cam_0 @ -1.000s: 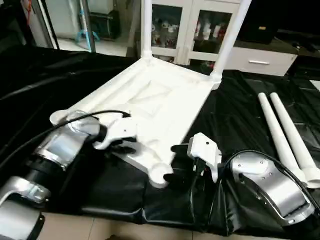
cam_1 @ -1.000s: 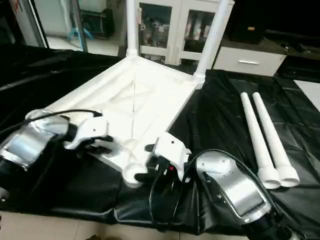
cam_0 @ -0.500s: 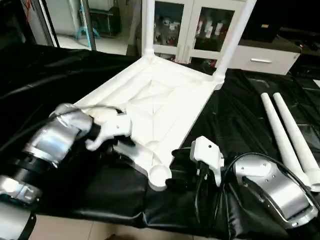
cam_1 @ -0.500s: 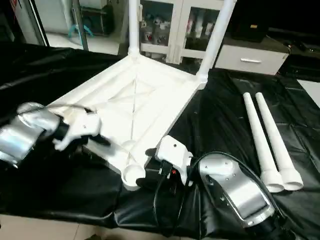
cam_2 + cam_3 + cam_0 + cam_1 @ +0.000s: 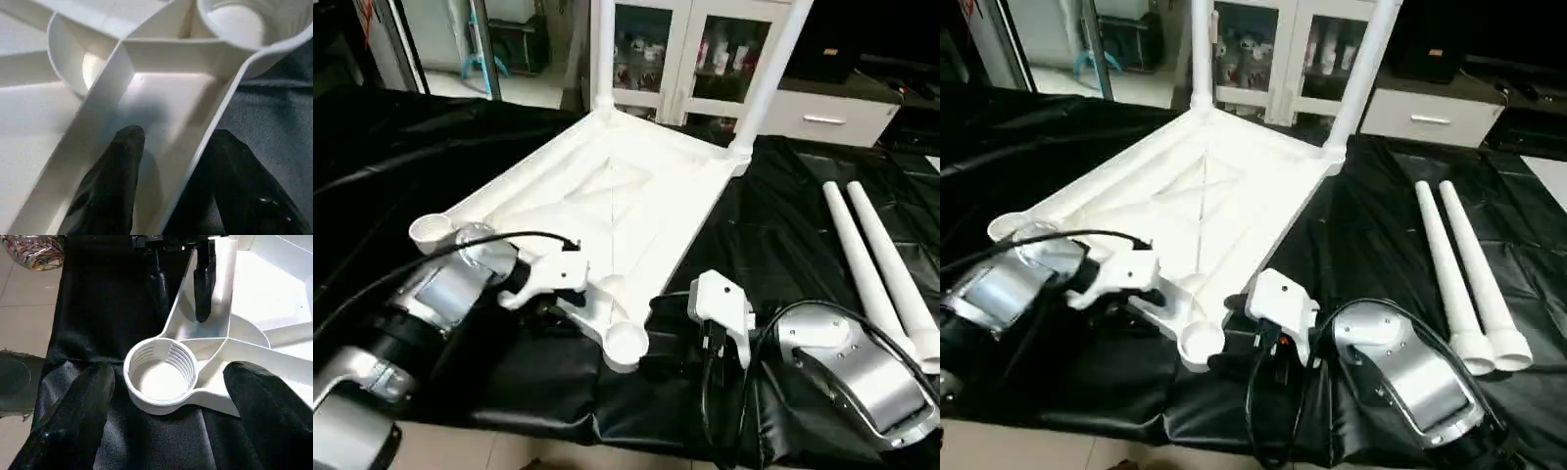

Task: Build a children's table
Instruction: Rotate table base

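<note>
Black sheeting [image 5: 783,235] bears tabletop [image 5: 607,196]; left hand [image 5: 171,196] straddles its rim, right hand [image 5: 166,396] spread.

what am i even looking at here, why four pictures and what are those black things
It is a humanoid robot building a children's table. Two pictures come from cameras in its head, looking down over its silver arms; the other two come from cameras on its wrists.

The tabletop lies upside down on a black sheet, two legs already standing in the far sockets. Two spare legs lie to the right.

The black things are gripper fingers. The left gripper straddles the tabletop's near rim, one finger either side. The right gripper is open around the empty near corner socket, not touching it.
</note>
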You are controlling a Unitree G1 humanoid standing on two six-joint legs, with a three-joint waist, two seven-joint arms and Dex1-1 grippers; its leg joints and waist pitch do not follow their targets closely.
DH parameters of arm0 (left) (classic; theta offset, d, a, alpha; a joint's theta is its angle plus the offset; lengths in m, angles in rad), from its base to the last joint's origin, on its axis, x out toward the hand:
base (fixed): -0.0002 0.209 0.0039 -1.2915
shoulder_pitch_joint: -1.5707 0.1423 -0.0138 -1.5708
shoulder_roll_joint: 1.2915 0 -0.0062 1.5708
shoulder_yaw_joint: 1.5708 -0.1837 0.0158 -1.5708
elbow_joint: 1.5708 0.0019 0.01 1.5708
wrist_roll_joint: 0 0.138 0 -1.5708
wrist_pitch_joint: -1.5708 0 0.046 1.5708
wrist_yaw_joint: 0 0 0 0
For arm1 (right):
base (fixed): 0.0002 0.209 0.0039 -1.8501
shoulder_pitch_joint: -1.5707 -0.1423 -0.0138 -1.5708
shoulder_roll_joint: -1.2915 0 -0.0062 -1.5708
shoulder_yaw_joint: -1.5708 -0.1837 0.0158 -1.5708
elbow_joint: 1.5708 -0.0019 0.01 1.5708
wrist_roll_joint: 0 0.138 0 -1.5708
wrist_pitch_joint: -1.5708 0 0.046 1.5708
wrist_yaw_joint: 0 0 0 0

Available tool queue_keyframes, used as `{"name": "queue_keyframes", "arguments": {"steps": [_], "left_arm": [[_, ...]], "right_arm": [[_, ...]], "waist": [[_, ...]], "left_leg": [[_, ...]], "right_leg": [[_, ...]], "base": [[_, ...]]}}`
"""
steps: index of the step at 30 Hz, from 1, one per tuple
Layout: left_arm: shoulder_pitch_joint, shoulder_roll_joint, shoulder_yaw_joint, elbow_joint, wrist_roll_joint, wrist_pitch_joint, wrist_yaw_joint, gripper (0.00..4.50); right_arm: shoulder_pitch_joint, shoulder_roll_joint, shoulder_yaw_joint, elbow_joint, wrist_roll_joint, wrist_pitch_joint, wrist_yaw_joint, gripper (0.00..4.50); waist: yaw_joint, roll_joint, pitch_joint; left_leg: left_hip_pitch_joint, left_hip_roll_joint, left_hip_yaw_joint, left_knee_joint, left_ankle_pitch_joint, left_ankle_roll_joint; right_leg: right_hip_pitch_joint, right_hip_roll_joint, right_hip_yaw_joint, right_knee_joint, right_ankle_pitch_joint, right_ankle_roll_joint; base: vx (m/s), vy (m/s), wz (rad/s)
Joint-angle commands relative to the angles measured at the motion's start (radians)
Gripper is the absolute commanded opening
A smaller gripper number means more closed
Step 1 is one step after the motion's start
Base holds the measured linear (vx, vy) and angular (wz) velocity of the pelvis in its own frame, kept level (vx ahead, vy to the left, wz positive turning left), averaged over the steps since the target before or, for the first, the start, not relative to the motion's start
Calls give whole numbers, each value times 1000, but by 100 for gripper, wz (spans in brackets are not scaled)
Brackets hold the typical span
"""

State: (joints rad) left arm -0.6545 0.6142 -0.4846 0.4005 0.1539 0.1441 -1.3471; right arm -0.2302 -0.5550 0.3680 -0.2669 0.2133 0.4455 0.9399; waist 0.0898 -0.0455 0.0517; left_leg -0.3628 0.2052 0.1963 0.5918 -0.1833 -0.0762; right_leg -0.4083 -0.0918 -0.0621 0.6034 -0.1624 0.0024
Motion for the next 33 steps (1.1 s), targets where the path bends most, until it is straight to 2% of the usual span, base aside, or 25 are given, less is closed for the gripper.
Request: {"name": "queue_keyframes", "arguments": {"steps": [1, 3, 4, 10, 12, 19, 26, 27, 29, 31, 32, 33], "left_arm": [[-9, 4, -16, 0, 15, -5, 2, 195], [-8, 7, -23, 4, 30, -13, 10, 185], [-10, 6, -25, 11, 40, -20, 13, 170], [-8, 23, -51, 24, 93, -50, 26, 133], [-9, 28, -57, 30, 110, -65, 38, 106], [-19, 31, -69, 30, 152, -126, 60, 73], [-2, 33, -69, -7, 149, -108, 33, 51], [3, 32, -66, -14, 145, -93, 27, 46], [24, 27, -46, -40, 121, 11, 12, 39], [31, 18, -33, -48, 106, 49, 17, 33], [38, -8, -6, -51, 92, 93, 61, 28], [42, -28, 14, -53, 84, 125, 92, 28]], "right_arm": [[8, -17, -18, -28, 8, 5, 8, 392], [11, -31, -9, -38, 9, 9, 23, 392], [11, -37, -4, -41, 6, 10, 30, 392], [8, -41, 7, -31, -7, 5, 31, 392], [6, -39, 6, -31, -7, 6, 28, 392], [8, -41, 5, -32, -7, 6, 29, 392], [10, -40, 4, -31, -7, 3, 27, 392], [10, -40, 4, -30, -8, 2, 27, 392], [7, -38, 2, -25, -8, -1, 25, 392], [7, -37, 0, -23, -8, -1, 24, 392], [6, -37, -1, -21, -9, -2, 23, 392], [6, -37, -3, -19, -9, -3, 22, 392]], "waist": [[2, 17, -64], [2, 18, -64], [2, 14, -63], [2, 14, -62], [1, 15, -61], [0, 16, -60], [-3, 14, -59], [-4, 14, -59], [-5, 14, -59], [-8, 14, -58], [-10, 17, -57], [-10, 14, -57]], "left_leg": [[18, 28, -18, -80, -270, -36], [19, 29, -18, -80, -277, -37], [19, 30, -17, -80, -279, -34], [17, 30, -20, -81, -287, -35], [19, 30, -20, -81, -300, -37], [19, 29, -22, -82, -326, -41], [20, 29, -22, -82, -332, -42], [20, 29, -22, -82, -334, -42], [20, 30, -22, -83, -327, -43], [20, 28, -22, -82, -331, -42], [22, 28, -20, -81, -337, -43], [22, 27, -20, -81, -340, -40]], "right_leg": [[44, -48, 43, -57, -205, -190], [43, -48, 44, -58, -212, -191], [43, -48, 44, -60, -216, -189], [44, -51, 44, -61, -247, -177], [42, -52, 45, -64, -268, -174], [40, -51, 45, -67, -302, -164], [39, -51, 46, -67, -310, -167], [39, -50, 46, -66, -311, -168], [41, -51, 46, -64, -304, -174], [40, -48, 46, -65, -309, -175], [37, -48, 47, -66, -312, -180], [37, -48, 47, -68, -318, -181]], "base": [[0, 0, 0], [0, 0, 0], [0, 0, 0], [0, 0, 0], [0, 0, 0], [0, 0, 0], [0, 0, 0], [0, 0, 0], [0, 0, 0], [0, 0, 0], [0, 0, 0], [0, 0, 0]]}}
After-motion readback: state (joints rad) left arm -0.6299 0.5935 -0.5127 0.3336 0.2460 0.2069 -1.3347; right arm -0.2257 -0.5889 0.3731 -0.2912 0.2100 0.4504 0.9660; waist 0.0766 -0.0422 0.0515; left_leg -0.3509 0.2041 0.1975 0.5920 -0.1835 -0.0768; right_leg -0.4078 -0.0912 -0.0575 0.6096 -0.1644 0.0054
